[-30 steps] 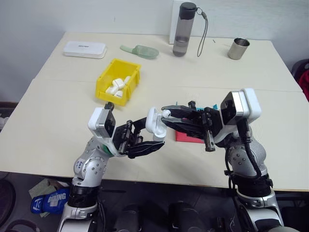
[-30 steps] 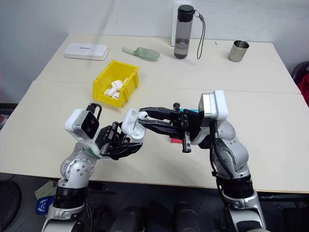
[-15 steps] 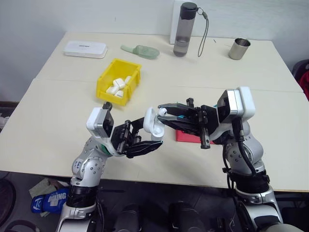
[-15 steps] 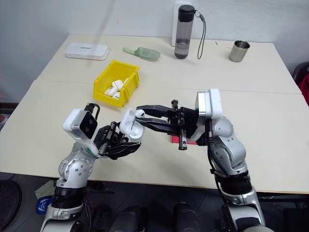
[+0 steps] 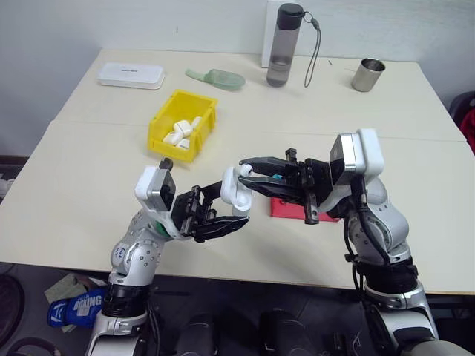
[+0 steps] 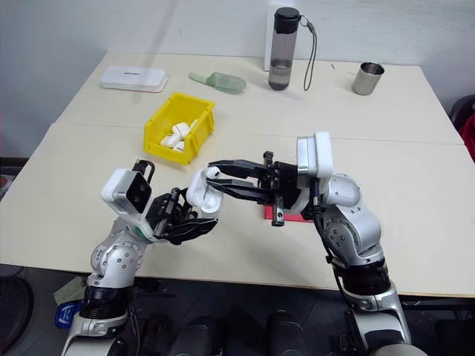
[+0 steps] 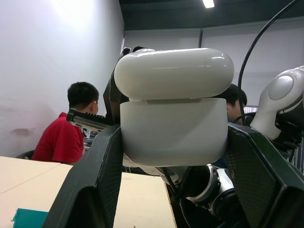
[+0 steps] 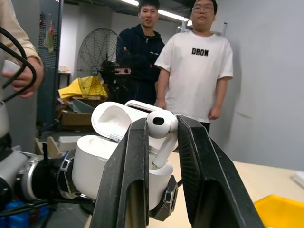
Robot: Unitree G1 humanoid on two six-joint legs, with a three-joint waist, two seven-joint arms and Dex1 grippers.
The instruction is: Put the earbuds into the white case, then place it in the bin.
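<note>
The left tool (image 5: pixel 226 210) grips the white case (image 5: pixel 236 191), lid open. The right tool (image 8: pixel 159 142) pinches an earbud (image 8: pixel 161 127) just above the case.

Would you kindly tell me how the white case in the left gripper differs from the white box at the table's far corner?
The white case is small, rounded, lid open, held above the table by the left gripper. The white box is larger, flat, closed, lying on the table. Both are glossy white.
</note>
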